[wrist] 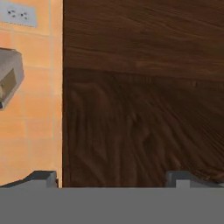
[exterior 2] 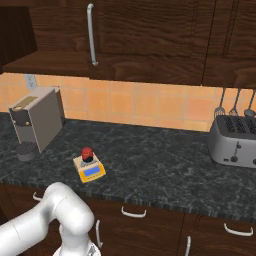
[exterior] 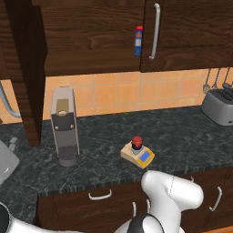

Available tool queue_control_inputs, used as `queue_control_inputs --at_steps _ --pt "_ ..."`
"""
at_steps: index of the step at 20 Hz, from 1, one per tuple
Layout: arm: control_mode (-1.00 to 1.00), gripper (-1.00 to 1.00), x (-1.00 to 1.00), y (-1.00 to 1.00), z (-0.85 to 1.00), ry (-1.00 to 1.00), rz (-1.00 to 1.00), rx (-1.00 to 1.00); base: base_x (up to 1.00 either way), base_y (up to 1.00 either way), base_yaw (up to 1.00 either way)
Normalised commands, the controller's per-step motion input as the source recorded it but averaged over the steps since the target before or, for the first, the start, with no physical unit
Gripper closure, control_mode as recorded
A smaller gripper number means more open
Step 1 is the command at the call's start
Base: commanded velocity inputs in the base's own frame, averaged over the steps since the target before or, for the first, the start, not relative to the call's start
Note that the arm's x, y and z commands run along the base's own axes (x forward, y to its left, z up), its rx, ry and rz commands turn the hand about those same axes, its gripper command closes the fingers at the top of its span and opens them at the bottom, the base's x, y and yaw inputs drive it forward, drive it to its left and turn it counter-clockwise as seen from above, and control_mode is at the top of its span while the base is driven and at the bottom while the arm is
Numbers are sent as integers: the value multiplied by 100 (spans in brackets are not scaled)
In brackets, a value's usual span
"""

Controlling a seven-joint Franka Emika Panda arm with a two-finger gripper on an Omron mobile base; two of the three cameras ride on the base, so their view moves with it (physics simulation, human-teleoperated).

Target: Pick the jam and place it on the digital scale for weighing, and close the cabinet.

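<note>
The jam [exterior: 136,143] sits on the digital scale [exterior: 138,156] mid-counter, so the weighing looks done. The gripper [wrist: 111,181] faces the cabinet [exterior: 91,36] door's dark wood up close, fingers spread wide, holding nothing, seemingly ready to push. The left door juts out edge-on beside the coffee machine [exterior: 64,125]; open counter lies around the scale.

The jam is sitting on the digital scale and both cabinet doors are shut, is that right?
Not quite. The jam does sit on the digital scale, but only the right door of the cabinet is shut. The left base view shows its left door swung open, edge-on, out over the counter.
</note>
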Motion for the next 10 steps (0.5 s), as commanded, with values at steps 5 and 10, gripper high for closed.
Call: queue_control_inputs --at_steps 5,10 --pt "-100 -100 55 -91 42 -14 0 6 0 0 0" --pt "-100 -100 12 -68 52 -33 -4 3 0 0 0"
